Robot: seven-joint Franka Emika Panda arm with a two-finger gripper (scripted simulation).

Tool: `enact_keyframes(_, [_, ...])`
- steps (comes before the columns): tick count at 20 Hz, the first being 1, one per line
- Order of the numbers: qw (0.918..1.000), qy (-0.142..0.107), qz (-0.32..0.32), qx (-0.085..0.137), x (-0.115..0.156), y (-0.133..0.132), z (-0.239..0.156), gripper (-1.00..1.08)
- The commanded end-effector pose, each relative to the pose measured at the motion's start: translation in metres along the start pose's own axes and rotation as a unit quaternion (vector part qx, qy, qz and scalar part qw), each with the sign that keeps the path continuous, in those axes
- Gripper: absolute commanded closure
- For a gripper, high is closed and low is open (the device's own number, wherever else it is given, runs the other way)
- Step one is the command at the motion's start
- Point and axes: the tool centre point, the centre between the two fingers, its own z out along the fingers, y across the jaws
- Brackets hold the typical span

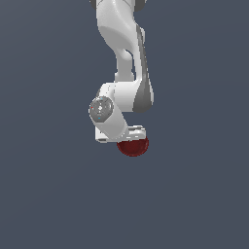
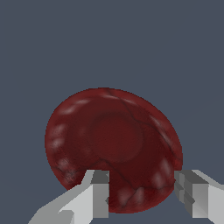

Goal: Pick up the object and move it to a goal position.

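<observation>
The object, a dark red shallow round bowl [image 1: 133,147], lies on the grey floor directly under the arm's hand [image 1: 116,127] in the exterior view. In the wrist view the bowl [image 2: 111,140] fills the middle. My gripper [image 2: 142,177] is right above it and open, with a wide gap between the jaws. One fingertip [image 2: 99,179] is over the bowl's inside and the other [image 2: 189,181] is at its outer rim, so the fingers straddle the near rim. In the exterior view the hand hides the fingers. I cannot tell whether they touch the bowl.
A plain dark grey floor [image 1: 194,194] surrounds the bowl on all sides. The white arm [image 1: 121,58] rises from the hand toward the top of the exterior view. No goal marker shows.
</observation>
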Motion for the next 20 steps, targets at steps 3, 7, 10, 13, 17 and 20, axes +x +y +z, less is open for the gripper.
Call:
enact_keyframes(3, [0.9979,-0.037,0.008,0.052,0.0,0.023,0.018,-0.2])
enact_keyframes(7, [0.9943,-0.058,0.011,0.089,0.0,0.036,0.028,-0.2])
enact_keyframes(10, [0.9915,-0.068,0.012,0.11,-0.001,0.043,0.033,-0.2])
enact_keyframes(13, [0.9895,-0.074,0.012,0.124,-0.001,0.047,0.037,-0.2])
enact_keyframes(17, [0.9884,-0.077,0.012,0.131,-0.002,0.049,0.038,-0.2])
enact_keyframes(20, [0.9888,-0.076,0.013,0.128,-0.002,0.049,0.039,-0.2])
